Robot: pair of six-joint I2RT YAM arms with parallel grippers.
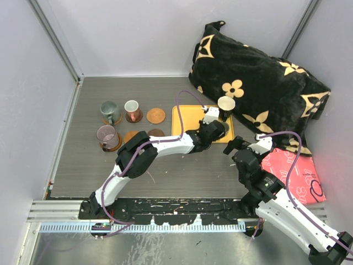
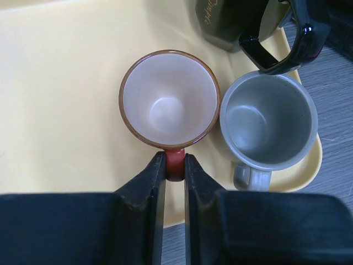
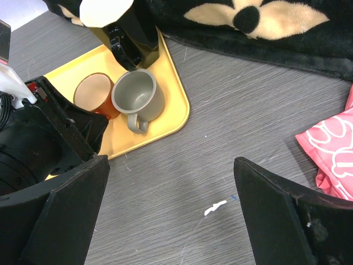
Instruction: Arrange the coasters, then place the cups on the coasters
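1. The left end effector (image 2: 175, 161) reaches over the yellow tray (image 2: 60, 110) and is pinched on the small handle of the tiny orange cup (image 2: 168, 99), one finger on each side of it.
2. The tiny orange cup stands upright on the tray with its pale inside showing. It is just beside the tiny grey cup (image 2: 268, 118), and their rims are almost touching.
3. The tiny grey cup also stands upright, near the tray's right corner, with its handle pointing towards the tray edge.
4. The black cup (image 3: 124, 33) with the cream inside stands at the far corner of the tray, just behind the two tiny cups.
5. The right end effector (image 3: 171, 165) hangs over the bare counter (image 1: 88, 171) to the right of the tray. Its fingers are spread wide and grip nothing.
6. To the left of the tray, the copper-pink cup (image 1: 132, 110) and the purple mug (image 1: 107, 136) each stand on a coaster.
7. The grey-green mug (image 1: 110, 112) stands next to the copper-pink cup. Whether a coaster lies under it is hard to tell.
8. Three more coasters (image 1: 156, 115) lie flat between those cups and the tray, and the left arm partly covers two of them.
9. A black cushion (image 1: 259, 83) with a cream flower pattern lies beyond the tray, and a pink cloth (image 1: 292, 171) lies at the right.
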